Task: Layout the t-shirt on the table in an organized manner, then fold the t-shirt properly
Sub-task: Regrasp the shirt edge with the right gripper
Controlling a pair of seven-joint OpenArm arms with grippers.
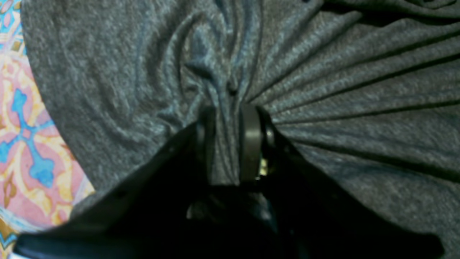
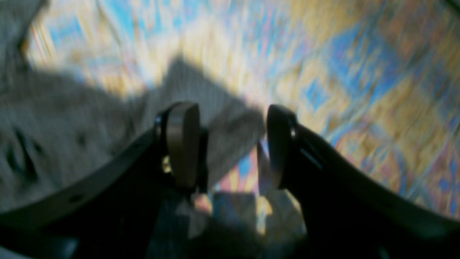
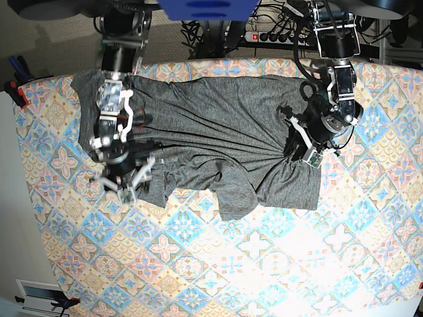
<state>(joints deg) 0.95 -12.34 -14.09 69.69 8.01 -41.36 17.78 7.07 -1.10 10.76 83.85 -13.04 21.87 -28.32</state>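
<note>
The dark-grey t-shirt [image 3: 211,125] lies wrinkled across the far half of the table [image 3: 264,264], with a folded flap at its near edge. My left gripper [image 3: 291,148] is at the shirt's right part. In the left wrist view the left gripper [image 1: 227,115] is shut on a pinch of the t-shirt [image 1: 359,108], and creases fan out from it. My right gripper [image 3: 125,188] is over the shirt's near-left edge. In the blurred right wrist view the right gripper [image 2: 231,140] is open, with a corner of the t-shirt [image 2: 54,126] below its jaws over the table [image 2: 359,90].
The patterned tablecloth [image 1: 25,144] shows to the left of the fabric in the left wrist view. A power strip and cables [image 3: 271,36] lie behind the table's far edge. Clamps [image 3: 16,92] sit at the table's left edge.
</note>
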